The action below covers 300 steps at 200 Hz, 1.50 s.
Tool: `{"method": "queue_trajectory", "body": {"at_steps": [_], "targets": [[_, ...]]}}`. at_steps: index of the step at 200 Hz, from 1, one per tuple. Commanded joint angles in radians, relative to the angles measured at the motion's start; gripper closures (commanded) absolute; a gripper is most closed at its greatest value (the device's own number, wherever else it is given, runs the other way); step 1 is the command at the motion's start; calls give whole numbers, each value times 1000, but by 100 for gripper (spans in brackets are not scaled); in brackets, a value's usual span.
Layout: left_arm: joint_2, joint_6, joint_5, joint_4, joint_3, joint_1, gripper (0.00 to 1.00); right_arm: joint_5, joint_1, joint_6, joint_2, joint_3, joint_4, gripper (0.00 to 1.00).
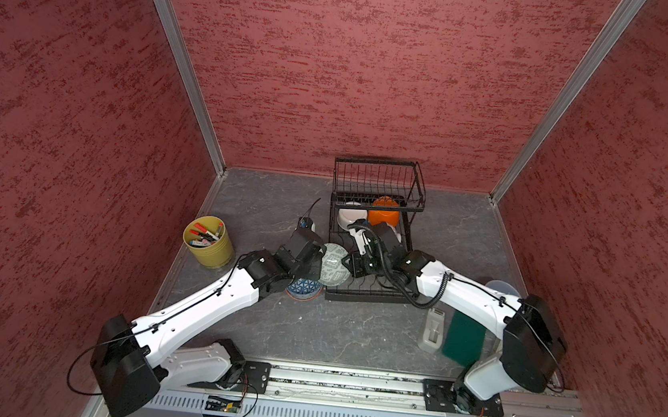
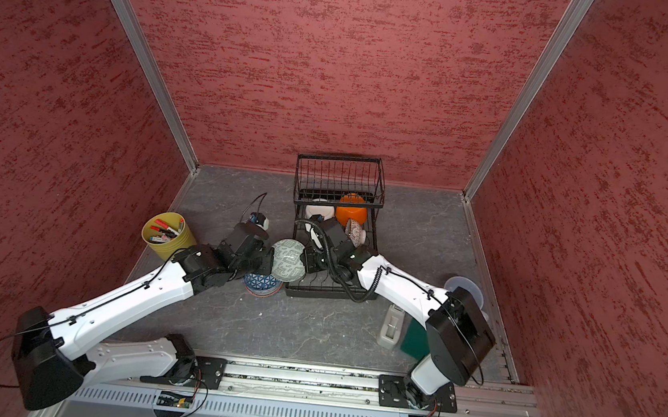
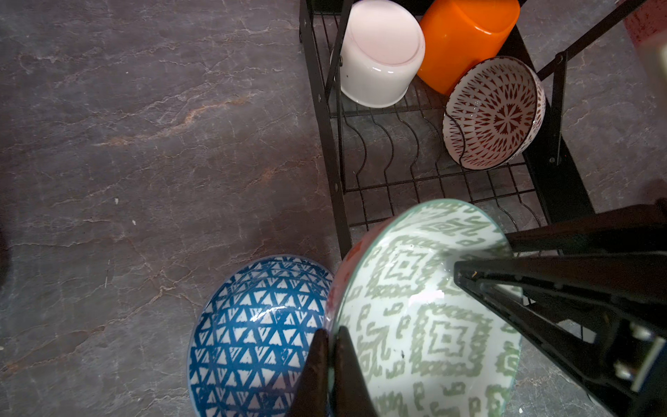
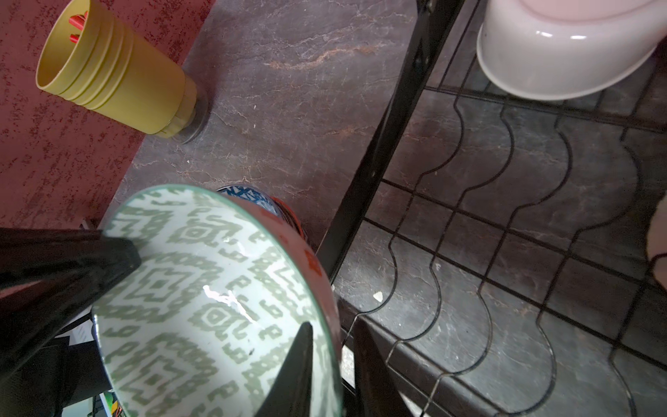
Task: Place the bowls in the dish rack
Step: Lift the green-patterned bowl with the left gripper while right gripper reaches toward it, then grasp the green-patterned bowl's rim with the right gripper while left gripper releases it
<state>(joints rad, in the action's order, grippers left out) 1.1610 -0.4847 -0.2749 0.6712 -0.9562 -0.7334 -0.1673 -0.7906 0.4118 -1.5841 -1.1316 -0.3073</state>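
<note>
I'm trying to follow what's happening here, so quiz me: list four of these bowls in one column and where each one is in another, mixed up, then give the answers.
Bowls:
1. green-patterned bowl
2. blue-patterned bowl
3. orange bowl
4. red-patterned bowl

Places:
A. bottom up in the dish rack
B. outside the rack, just beside its frame
C. held tilted, rim pinched by the left claw
D. on its edge in the rack, inside showing

Pairs: 1-C, 2-B, 3-A, 4-D.
</note>
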Motion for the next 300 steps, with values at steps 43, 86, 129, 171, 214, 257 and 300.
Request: {"method": "queue_trajectory", "body": {"at_steps": [43, 86, 129, 171, 214, 257, 300], "targets": [[40, -18, -39, -39, -48, -24, 100, 86, -7, 9, -8, -31, -26, 86], [32, -15, -44, -50, -45, -25, 100, 75, -6, 7, -17, -29, -24, 85], [32, -13, -47, -59, -46, -25, 100, 74, -7, 4, -30, -30, -30, 85], [37, -13, -47, -62, -45, -26, 100, 105, -7, 8, -24, -30, -34, 100], [30, -18, -47, -62, -31, -27, 83, 145, -7, 15, 3, -28, -36, 100], [-3, -22, -52, -80, -2, -26, 54, 168, -6, 16, 19, -32, -41, 100], [-6, -18, -50, -85, 5, -22, 23, 170, -7, 19, 21, -33, -35, 100]]}}
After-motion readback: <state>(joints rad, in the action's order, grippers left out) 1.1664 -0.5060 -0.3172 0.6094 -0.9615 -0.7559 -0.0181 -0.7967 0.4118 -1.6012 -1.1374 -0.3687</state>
